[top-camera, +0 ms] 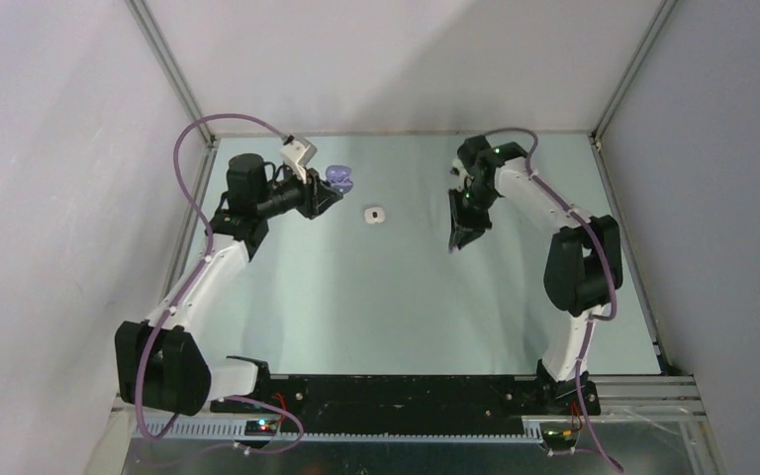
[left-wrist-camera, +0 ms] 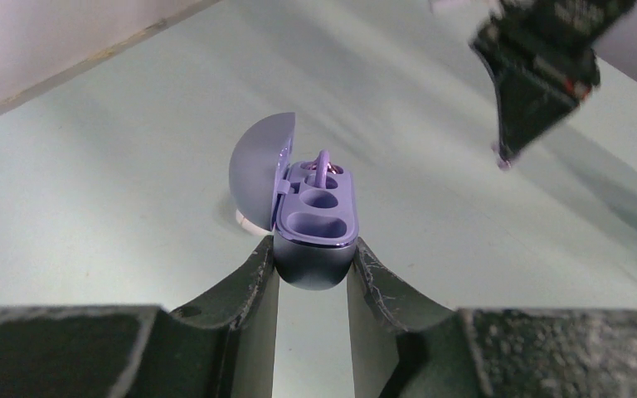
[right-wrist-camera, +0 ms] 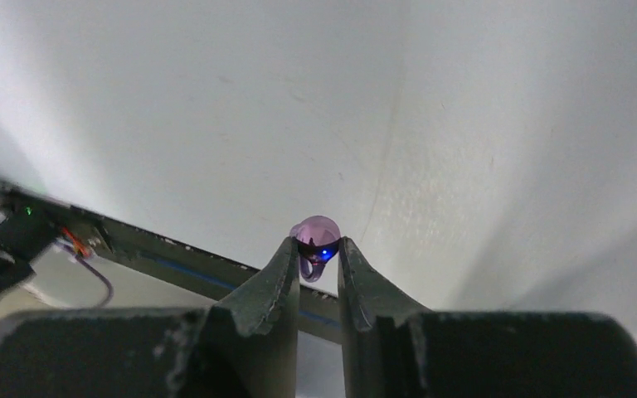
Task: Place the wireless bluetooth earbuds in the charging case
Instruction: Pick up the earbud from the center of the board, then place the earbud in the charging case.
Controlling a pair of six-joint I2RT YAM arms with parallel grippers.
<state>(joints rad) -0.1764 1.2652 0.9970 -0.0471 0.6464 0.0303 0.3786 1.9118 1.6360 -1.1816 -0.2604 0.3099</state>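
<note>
The right hand (right-wrist-camera: 314, 253) is clenched on a purple earbud (right-wrist-camera: 316, 232), pinched at the very fingertips with its blue light lit. It is held well apart from the case (left-wrist-camera: 319, 207), off to the case's right. The case is gripped around its base by the left hand (left-wrist-camera: 313, 257), lid open, with one earbud (left-wrist-camera: 323, 168) seated in the far socket and the nearer hollows empty. The held earbud should be centred over an empty socket, turned to match, lowered slowly, and released only once seated. A small white object (top-camera: 375, 214) lies on the table (top-camera: 406, 307) between case and right hand.
</note>
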